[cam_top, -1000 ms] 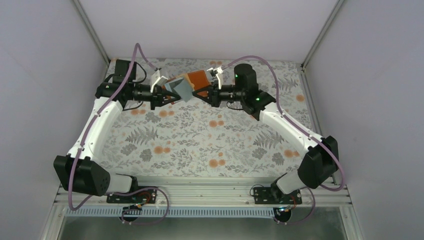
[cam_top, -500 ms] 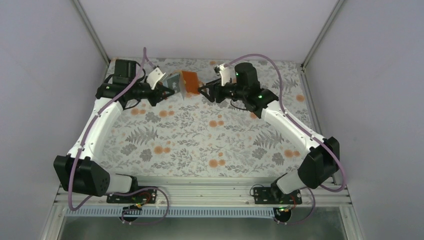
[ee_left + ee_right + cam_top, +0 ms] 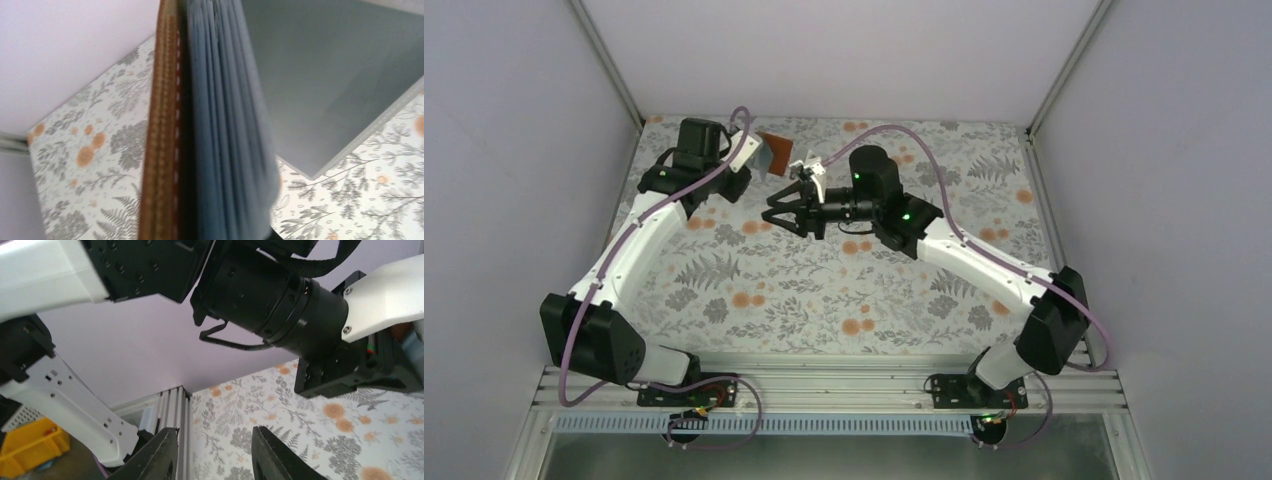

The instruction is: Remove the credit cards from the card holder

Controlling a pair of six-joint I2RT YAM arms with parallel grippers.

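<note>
My left gripper (image 3: 757,160) is shut on the card holder (image 3: 776,151) and holds it up off the table at the back. In the left wrist view the card holder (image 3: 160,150) fills the frame edge-on, with rust-brown leather on the left and blue-grey pocket layers on the right. Its other flap spreads open to the upper right, and the left fingers are hidden behind it. No credit cards show in any view. My right gripper (image 3: 777,214) is open and empty, just in front of the holder. The right wrist view (image 3: 215,455) shows only table between its jaws.
The floral table (image 3: 844,290) is enclosed by pale walls on three sides. In the right wrist view the left arm's wrist (image 3: 280,305) hangs close above the right fingers. A yellow bin (image 3: 30,445) sits beyond the table's rail.
The right gripper has let go of the holder, opened and swung left to in front of it. The left gripper has lowered and turned the holder towards the back wall.
</note>
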